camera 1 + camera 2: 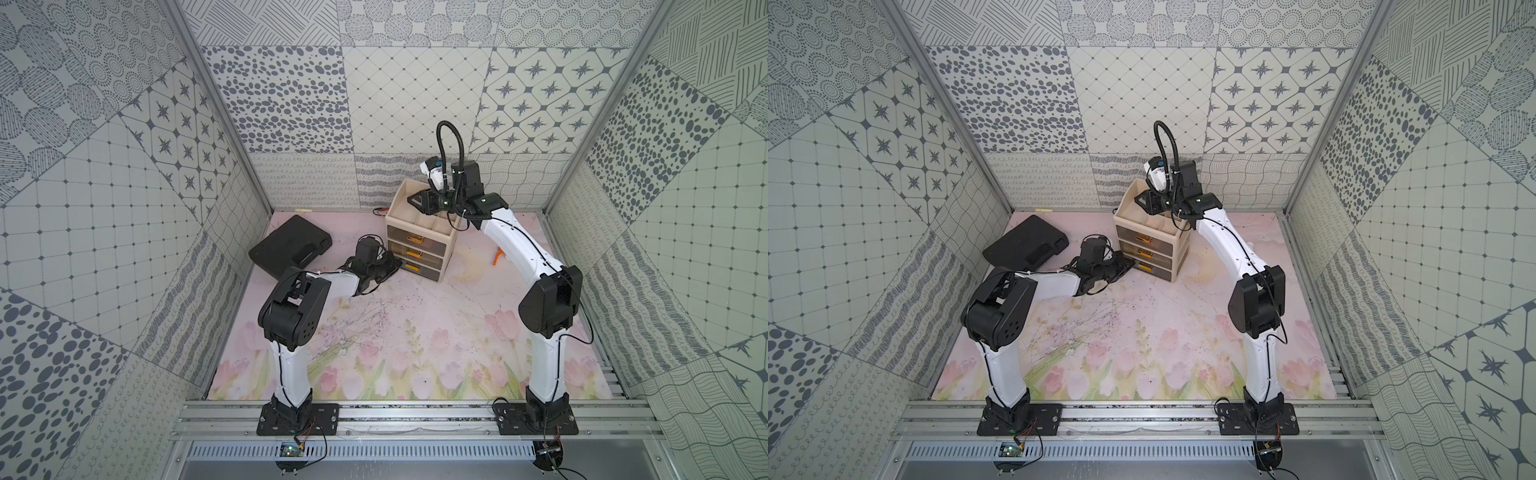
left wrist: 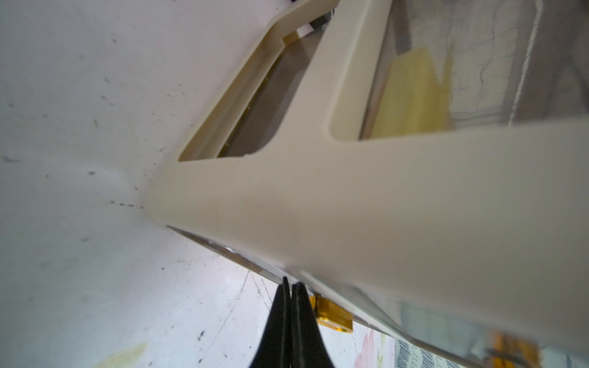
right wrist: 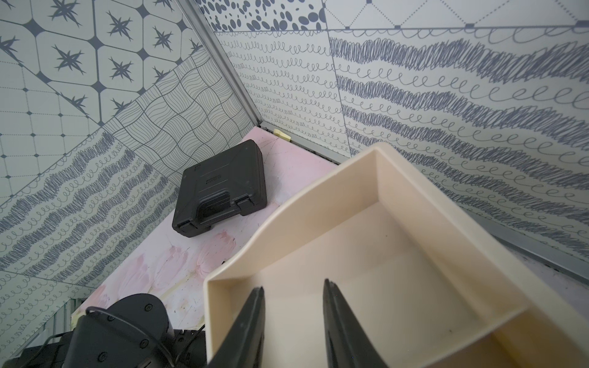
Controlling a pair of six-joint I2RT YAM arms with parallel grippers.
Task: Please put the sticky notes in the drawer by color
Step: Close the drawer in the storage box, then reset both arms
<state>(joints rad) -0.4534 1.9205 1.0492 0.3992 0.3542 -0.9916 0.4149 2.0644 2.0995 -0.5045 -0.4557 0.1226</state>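
Observation:
The drawer (image 1: 419,239) (image 1: 1148,241) is a cream cabinet with three grey drawers and gold handles, standing at the back of the mat; all three look pushed in. Yellow sticky notes (image 2: 411,95) show inside through a cut-out in the cabinet's side (image 2: 350,197). No other sticky notes are in view. My left gripper (image 2: 291,283) (image 1: 392,265) is shut and empty, low at the bottom drawer's front, its tips right beside a gold handle (image 2: 333,317). My right gripper (image 3: 293,285) (image 1: 417,200) is open and empty, hovering over the divided top tray (image 3: 376,178).
A flat black case (image 1: 291,245) (image 3: 223,188) lies at the back left. An orange and white tool (image 1: 498,255) lies right of the cabinet. A small pale yellow piece (image 3: 282,133) sits against the back wall. Red and black wires (image 1: 380,212) lie behind the cabinet.

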